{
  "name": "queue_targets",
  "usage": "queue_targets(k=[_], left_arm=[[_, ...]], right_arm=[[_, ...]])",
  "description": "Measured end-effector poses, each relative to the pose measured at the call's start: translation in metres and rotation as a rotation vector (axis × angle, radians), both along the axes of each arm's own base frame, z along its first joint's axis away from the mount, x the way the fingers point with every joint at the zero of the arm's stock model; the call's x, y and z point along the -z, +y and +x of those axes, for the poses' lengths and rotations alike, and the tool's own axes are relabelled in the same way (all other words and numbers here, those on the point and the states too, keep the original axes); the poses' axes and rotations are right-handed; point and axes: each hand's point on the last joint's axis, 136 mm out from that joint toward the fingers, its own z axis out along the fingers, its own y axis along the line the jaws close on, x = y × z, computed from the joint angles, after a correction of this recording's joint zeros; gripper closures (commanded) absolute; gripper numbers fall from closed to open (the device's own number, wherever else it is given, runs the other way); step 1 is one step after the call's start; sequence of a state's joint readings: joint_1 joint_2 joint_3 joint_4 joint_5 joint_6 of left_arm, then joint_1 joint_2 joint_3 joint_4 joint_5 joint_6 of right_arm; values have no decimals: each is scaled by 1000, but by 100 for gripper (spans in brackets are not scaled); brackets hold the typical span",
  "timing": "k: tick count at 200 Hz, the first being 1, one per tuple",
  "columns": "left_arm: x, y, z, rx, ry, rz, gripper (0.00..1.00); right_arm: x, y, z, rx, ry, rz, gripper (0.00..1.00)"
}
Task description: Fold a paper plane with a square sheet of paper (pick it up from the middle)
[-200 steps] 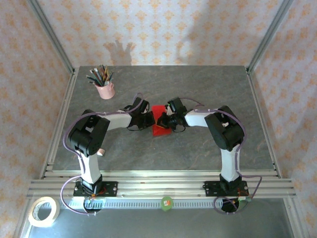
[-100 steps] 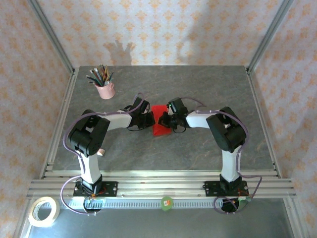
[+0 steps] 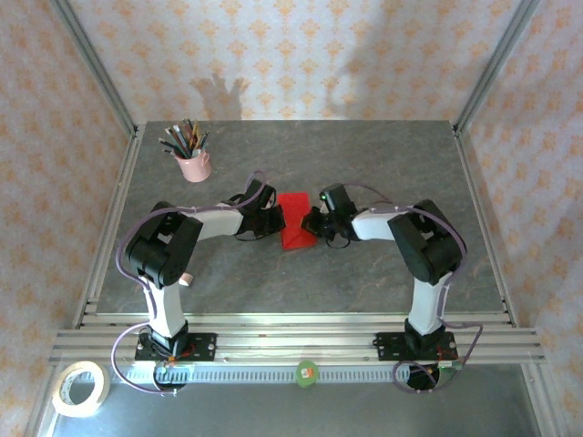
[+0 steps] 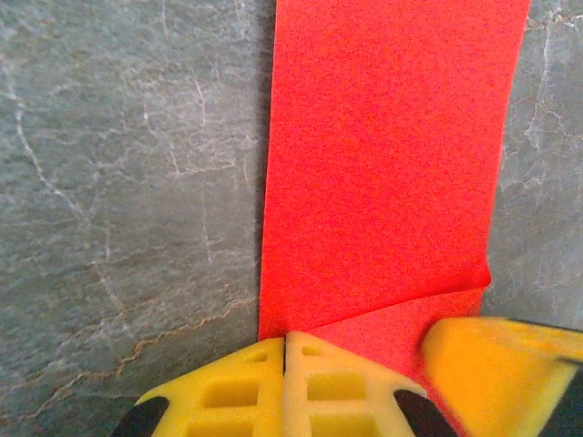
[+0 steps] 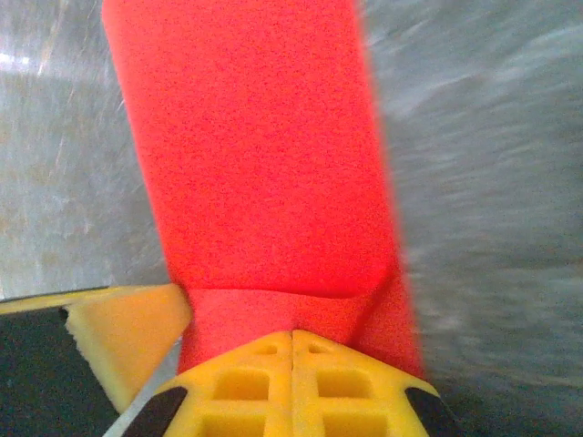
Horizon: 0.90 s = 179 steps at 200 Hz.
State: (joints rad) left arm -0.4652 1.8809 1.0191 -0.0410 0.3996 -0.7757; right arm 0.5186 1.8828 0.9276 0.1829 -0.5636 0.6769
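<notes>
Mid-fold. Bright red thin paper plane (image 3: pixel 293 233), so far only a narrow creased strip, flat on grey marbled counter (image 3: pixel 383 164) between both arms. Left claw (image 4: pixel 285 341) and right claw (image 5: pixel 291 337) closed tight, tips against a small turned-up flap. Next, likely: press flap down, sharpen crease without shifting the sheet.

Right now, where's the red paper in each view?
Top external: paper lies mid-table, at centre frame.
Left wrist: upper centre to right, running down to the left fingers at the bottom edge.
Right wrist: upper centre, running down to the right fingers at the bottom edge.
Shared landmark: the grey veined table on both sides of the paper.
</notes>
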Motion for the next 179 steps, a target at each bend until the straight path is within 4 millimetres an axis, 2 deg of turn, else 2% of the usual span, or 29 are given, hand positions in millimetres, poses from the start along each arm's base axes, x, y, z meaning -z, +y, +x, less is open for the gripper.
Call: queue_targets(k=[38, 60, 80, 107, 129, 145, 167, 179], left_arm=[[0, 0, 1, -1, -5, -2, 100], [0, 0, 1, -1, -5, -2, 100], [0, 0, 1, -1, -5, -2, 100], [0, 0, 1, -1, -5, -2, 100], [0, 0, 2, -1, -5, -2, 100], [0, 0, 2, -1, -5, -2, 100], [1, 0, 1, -1, -4, -1, 100], [0, -1, 2, -1, -6, -2, 100]], right_arm=[[-1, -35, 22, 102, 2, -6, 98], [-7, -44, 28, 126, -16, -29, 98], [-18, -31, 29, 95, -43, -21, 98], [-33, 2, 23, 20, -83, -3, 98], [-33, 22, 18, -25, -82, 8, 98], [-21, 22, 18, -26, -59, -8, 98], [-1, 13, 16, -6, -12, -53, 99], [0, 9, 19, 6, -13, -57, 99]])
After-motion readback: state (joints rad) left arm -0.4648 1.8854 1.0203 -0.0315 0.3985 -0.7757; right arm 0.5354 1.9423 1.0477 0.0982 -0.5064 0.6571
